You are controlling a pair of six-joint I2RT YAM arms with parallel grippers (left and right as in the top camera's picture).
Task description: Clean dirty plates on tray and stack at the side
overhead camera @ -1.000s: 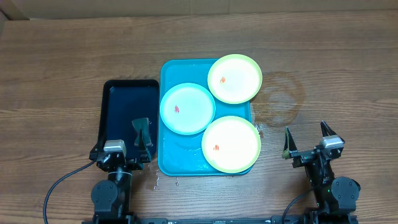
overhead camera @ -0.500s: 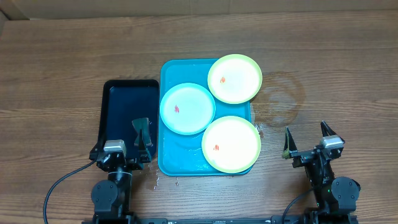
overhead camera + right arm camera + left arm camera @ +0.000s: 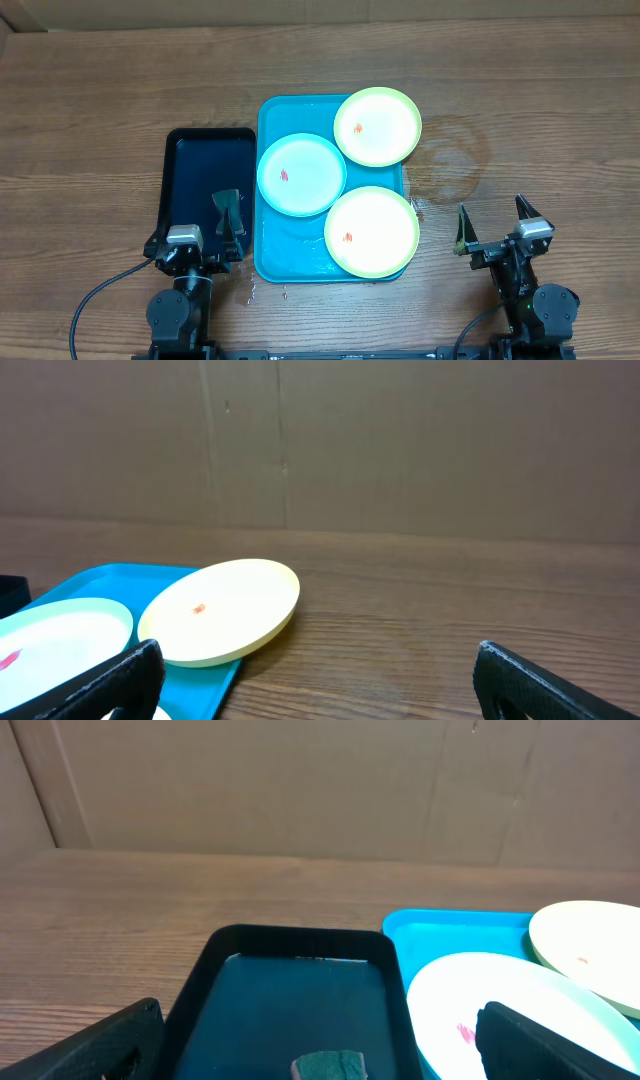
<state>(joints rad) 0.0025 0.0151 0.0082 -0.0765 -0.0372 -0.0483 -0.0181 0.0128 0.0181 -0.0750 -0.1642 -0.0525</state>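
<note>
The blue tray (image 3: 272,252) sits in the middle, and three plates (image 3: 301,175) fill most of it. The black tray (image 3: 200,170) lies just left of it, with a green sponge (image 3: 330,1067) inside. The wood surface (image 3: 540,120) to the right and far side is free room for the right end effector (image 3: 492,222).

Tray (image 3: 270,250): lay mid-table, just right of the narrower tray (image 3: 195,170).
Far plate (image 3: 377,126): sat on the tray's far right corner, overhanging the rim.
Middle plate (image 3: 301,175): lay on the tray's left side, just beside both others.
Near plate (image 3: 371,231): sat on the near right corner.
Sponge (image 3: 330,1067): lay in the narrower tray's near end.
</note>
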